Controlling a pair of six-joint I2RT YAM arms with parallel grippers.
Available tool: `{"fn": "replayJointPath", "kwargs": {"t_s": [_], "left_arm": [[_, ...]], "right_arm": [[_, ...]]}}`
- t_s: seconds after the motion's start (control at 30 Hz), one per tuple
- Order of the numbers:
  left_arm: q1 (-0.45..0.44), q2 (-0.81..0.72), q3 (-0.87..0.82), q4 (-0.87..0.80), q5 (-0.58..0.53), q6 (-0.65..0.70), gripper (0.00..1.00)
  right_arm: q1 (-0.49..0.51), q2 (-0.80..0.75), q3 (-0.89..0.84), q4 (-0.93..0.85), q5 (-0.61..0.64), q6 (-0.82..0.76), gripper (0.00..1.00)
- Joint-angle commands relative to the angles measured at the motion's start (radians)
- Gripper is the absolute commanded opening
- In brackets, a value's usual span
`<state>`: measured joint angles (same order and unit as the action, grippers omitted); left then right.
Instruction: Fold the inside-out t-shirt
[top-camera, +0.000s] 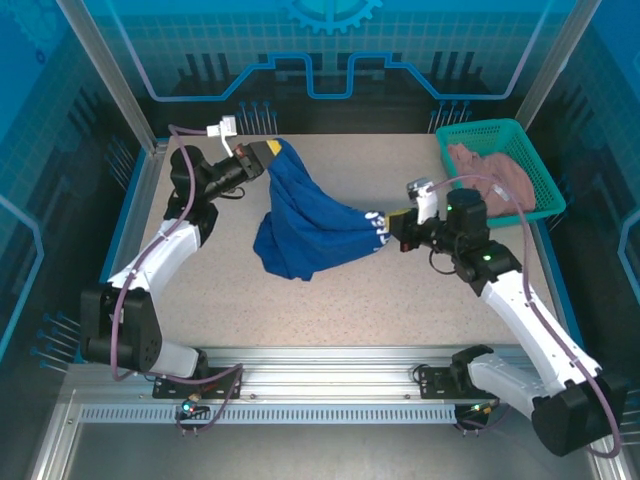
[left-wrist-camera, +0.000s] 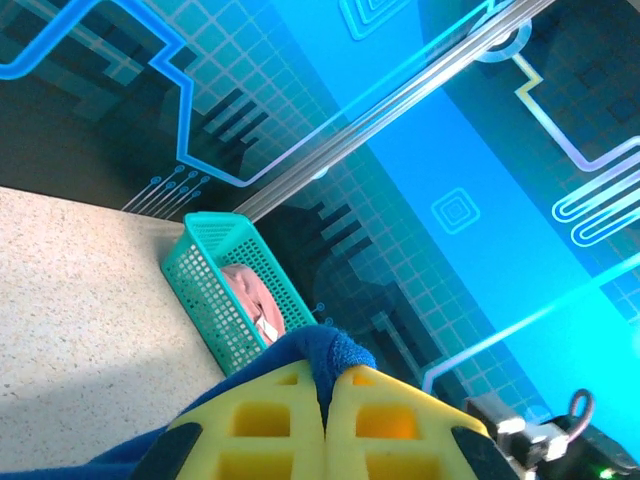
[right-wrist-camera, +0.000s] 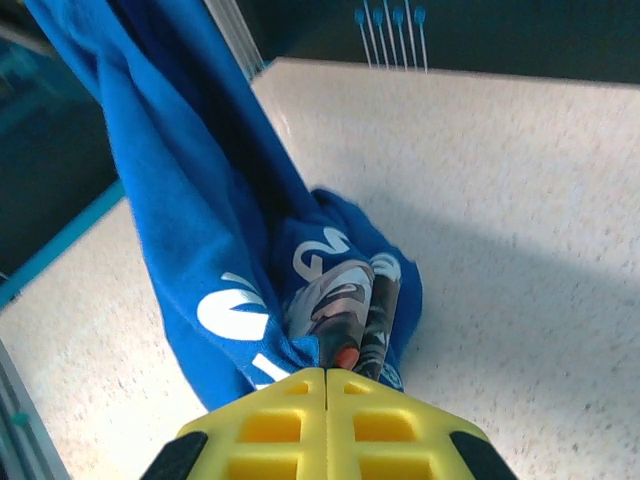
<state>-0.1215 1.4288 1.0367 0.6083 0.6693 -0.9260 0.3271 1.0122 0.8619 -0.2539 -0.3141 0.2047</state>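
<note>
T-shirt (top-camera: 300, 225): blue, slung between both arms over the middle of the table (top-camera: 420, 290). Its low bunched part looks to rest on the surface.

Left gripper (top-camera: 268, 155) is at the far left, holding one end up. In the left wrist view its yellow fingers (left-wrist-camera: 265, 420) are pressed together on a fold of blue cloth. Right gripper (top-camera: 385, 228) is near the table centre, clamped on the other end, with cloth caught at the tips in the right wrist view.

Handling, judged:
- Soft, light, limp knit with no stiffness, so it sags and twists into a rope between the two grips.
- Not fragile.
- Not slick, but a pinch on a thick bunch may slide off.
- Better holds would be flat edges such as hem corners or shoulder seams, once it is spread out.

Writing: the graphic (right-wrist-camera: 335, 290) is a pale print with white letters and a cartoon-like figure, just by the right fingertips. It is crumpled and the letters are cut by folds, so it is unreadable. No brand tag seen.

Green basket (top-camera: 478, 130) sits far right with a pink garment (top-camera: 495, 175) inside, well apart from the shirt.
</note>
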Motion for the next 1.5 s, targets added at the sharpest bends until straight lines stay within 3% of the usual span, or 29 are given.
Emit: {"fn": "replayJointPath", "kwargs": {"t_s": [0.0,0.13,0.23,0.37,0.57,0.77,0.8,0.93,1.07,1.3,1.47], "left_arm": [[-0.03,-0.062,0.048,-0.008,-0.012,0.009,0.0],[-0.038,-0.09,0.075,-0.031,-0.017,0.022,0.0],[-0.056,-0.098,0.087,-0.036,-0.006,0.036,0.0],[-0.115,-0.118,0.102,-0.136,-0.016,0.137,0.0],[-0.178,-0.137,0.128,-0.256,-0.064,0.22,0.0],[-0.233,-0.136,0.158,-0.343,-0.108,0.284,0.0],[-0.234,-0.135,0.158,-0.349,-0.112,0.286,0.0],[-0.234,-0.146,0.157,-0.422,-0.165,0.326,0.0],[-0.23,-0.171,0.16,-0.562,-0.327,0.434,0.0],[-0.218,-0.156,0.152,-0.604,-0.344,0.519,0.01],[-0.219,-0.155,0.106,-0.58,-0.294,0.542,0.11]], "right_arm": [[0.07,0.058,-0.055,-0.027,0.186,-0.004,0.0],[0.185,0.114,-0.035,-0.09,0.327,-0.1,0.04],[0.27,0.133,0.003,-0.098,0.311,-0.222,0.24],[0.265,0.112,0.012,0.057,0.175,-0.202,0.47],[0.292,0.197,0.127,0.25,0.049,-0.108,0.63],[0.372,0.357,0.258,0.314,0.094,-0.097,0.7],[0.378,0.371,0.277,0.312,0.118,-0.094,0.68],[0.374,0.375,0.3,0.285,0.175,-0.114,0.26],[0.347,0.298,0.234,0.252,0.153,-0.14,0.08],[0.234,0.211,0.144,0.263,-0.009,-0.05,0.02],[0.173,0.22,0.158,0.275,-0.111,0.039,0.0]]}}
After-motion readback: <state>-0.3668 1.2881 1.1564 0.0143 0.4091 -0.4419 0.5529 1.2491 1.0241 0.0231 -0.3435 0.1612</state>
